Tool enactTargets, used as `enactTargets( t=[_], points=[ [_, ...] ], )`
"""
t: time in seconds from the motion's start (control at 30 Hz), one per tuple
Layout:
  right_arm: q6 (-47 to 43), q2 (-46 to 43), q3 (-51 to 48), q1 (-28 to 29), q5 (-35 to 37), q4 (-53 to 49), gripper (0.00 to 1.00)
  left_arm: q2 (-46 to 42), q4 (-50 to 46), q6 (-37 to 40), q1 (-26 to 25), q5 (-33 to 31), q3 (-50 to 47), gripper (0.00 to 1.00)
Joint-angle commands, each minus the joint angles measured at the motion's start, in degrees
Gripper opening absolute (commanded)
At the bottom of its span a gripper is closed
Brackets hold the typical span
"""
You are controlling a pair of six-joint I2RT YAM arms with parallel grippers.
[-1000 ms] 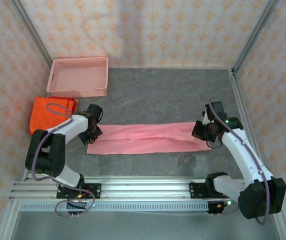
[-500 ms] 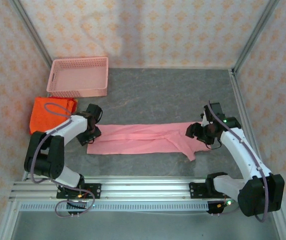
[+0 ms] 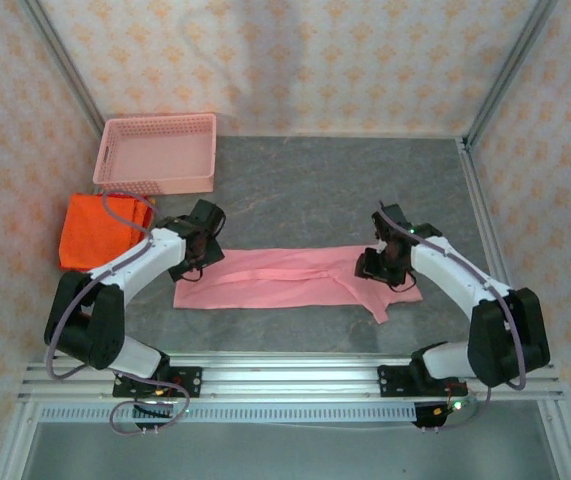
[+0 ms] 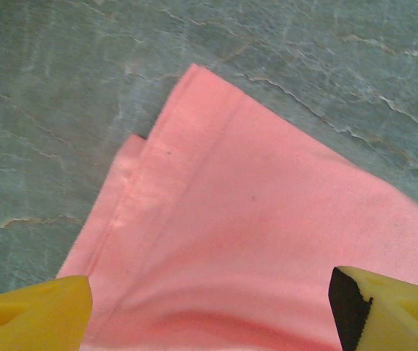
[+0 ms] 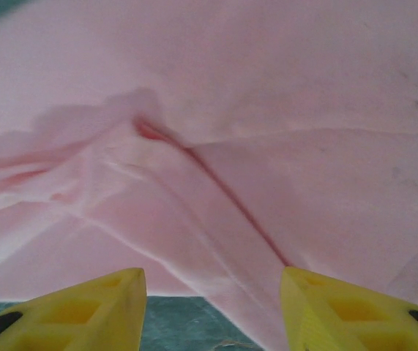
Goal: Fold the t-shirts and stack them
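Observation:
A light pink t-shirt (image 3: 295,280) lies on the table as a long strip folded lengthwise, and a flap at its right end points toward the front. My left gripper (image 3: 197,268) hovers open over the strip's left end. In the left wrist view its yellow fingers (image 4: 33,314) stand wide apart above the shirt's corner (image 4: 252,219), with nothing between them. My right gripper (image 3: 370,270) is open over the rumpled right end, its fingers (image 5: 69,311) spread above the creased cloth (image 5: 230,146). A folded orange-red t-shirt (image 3: 100,230) lies at the far left.
A pink plastic mesh basket (image 3: 157,152) stands at the back left, just behind the orange-red shirt. The grey table (image 3: 345,190) is bare behind the pink strip. Patterned walls close in the sides and back, and an aluminium rail (image 3: 285,380) runs along the front.
Both grippers have opened and let go of the pink shirt's ends, then shifted inward over it. The shirt's right end dropped and now lies rumpled with a flap toward the front.

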Motion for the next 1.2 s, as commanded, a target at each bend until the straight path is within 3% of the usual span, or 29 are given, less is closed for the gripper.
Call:
enactTargets(
  t=[0.0,0.27,0.43,0.53,0.6,0.63,0.83,1.17],
  points=[
    [3.31,-1.52,-3.40,0.63,3.26,-4.12,0.51,1.10,-0.18,-1.49,-0.76,-0.57,1.60,0.85],
    [9.91,-4.74,-11.64,6.52,1.61,-3.30,0.48,2.65,0.37,-1.21,-1.12,-0.40,2.90,0.85],
    [9.53,-2.79,-10.46,6.66,2.59,-2.30,0.26,3.48,0.05,-0.45,-1.14,-0.37,3.83,0.85],
    [8.90,-1.06,-9.82,6.74,1.41,-1.23,0.20,3.07,0.02,-0.40,-1.12,-0.60,3.48,0.85],
    [8.76,-0.93,-8.91,6.71,1.25,-1.50,0.04,2.83,-0.22,-0.48,-1.12,-0.88,3.24,0.85],
    [8.56,-1.48,-8.28,6.70,1.21,-1.85,0.00,2.72,-0.32,-0.51,-1.12,-0.92,3.08,0.85],
    [5.10,-3.02,-3.38,6.97,2.12,-3.70,0.00,2.94,0.11,-0.52,-1.12,-0.97,2.82,0.85],
    [2.82,8.64,3.97,7.84,1.26,1.98,0.00,3.18,-0.76,0.29,-1.12,-1.34,3.97,0.84]
  ],
)
